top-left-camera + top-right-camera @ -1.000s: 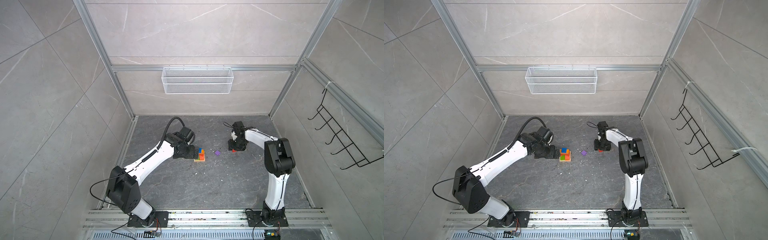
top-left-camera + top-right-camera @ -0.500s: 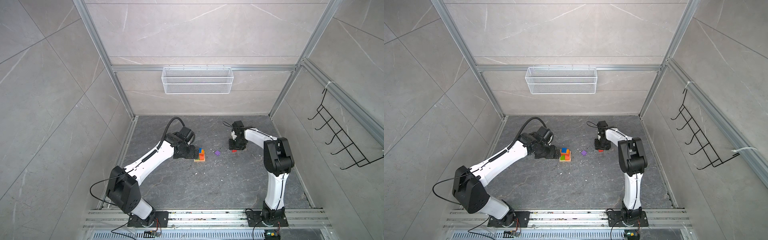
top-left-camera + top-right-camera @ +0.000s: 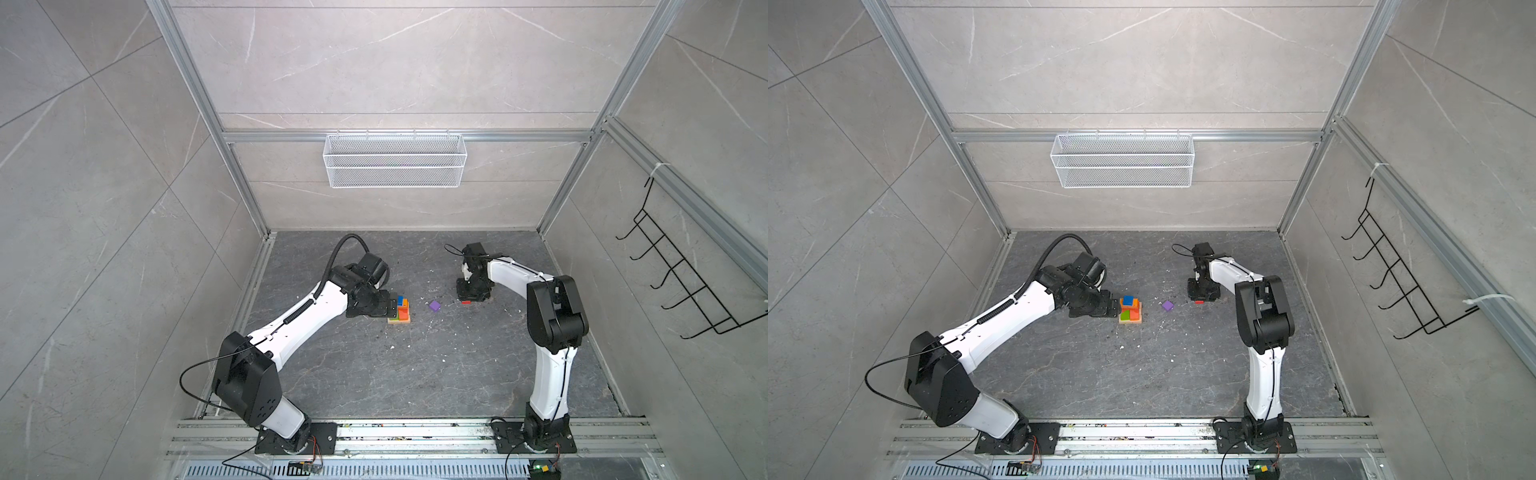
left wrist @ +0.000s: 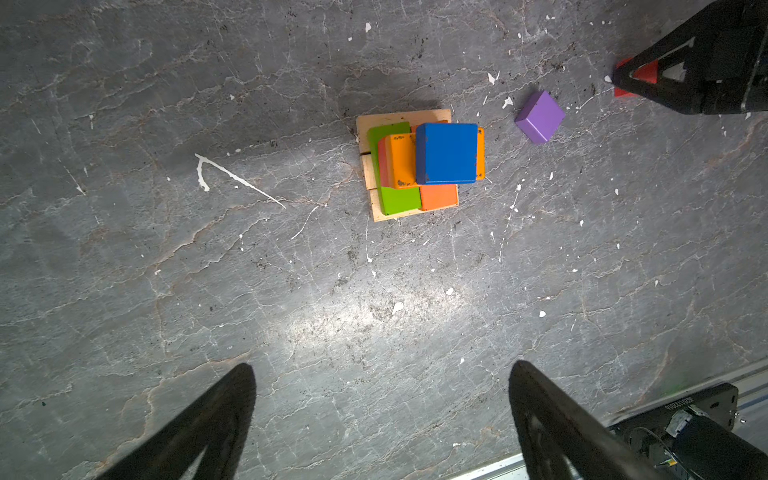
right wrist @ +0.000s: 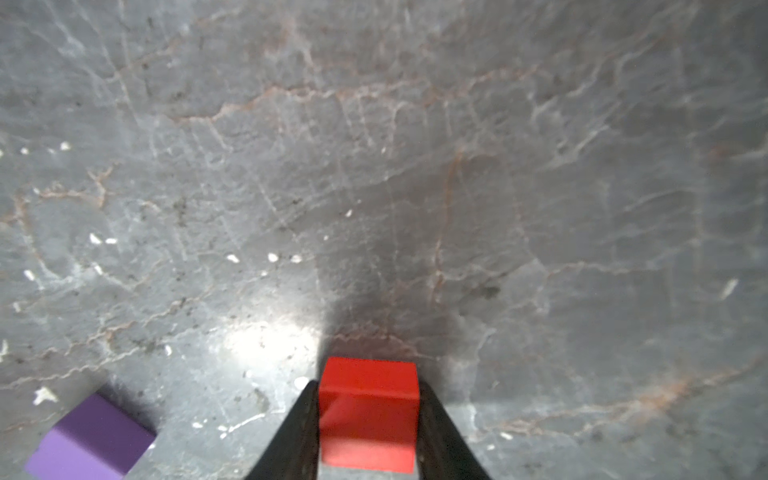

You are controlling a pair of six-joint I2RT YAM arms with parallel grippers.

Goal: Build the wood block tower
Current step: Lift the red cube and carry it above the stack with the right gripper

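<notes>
I hold the right pincer (image 5: pixel 368 386) clenched on the red cube (image 5: pixel 368 419), lower centre, meant for the wood block tower (image 4: pixel 446 153); left pincer (image 4: pixel 382 368) released.

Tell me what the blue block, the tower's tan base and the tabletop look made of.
Blue block: likely painted wood; smooth, even colour with a slight sheen.
Tan base: bare pale wood bars, matte, unpainted, with seams between them.
Tabletop: dark grey, veined, stone-look surface with a soft shine; stone or laminate cannot be told.
</notes>
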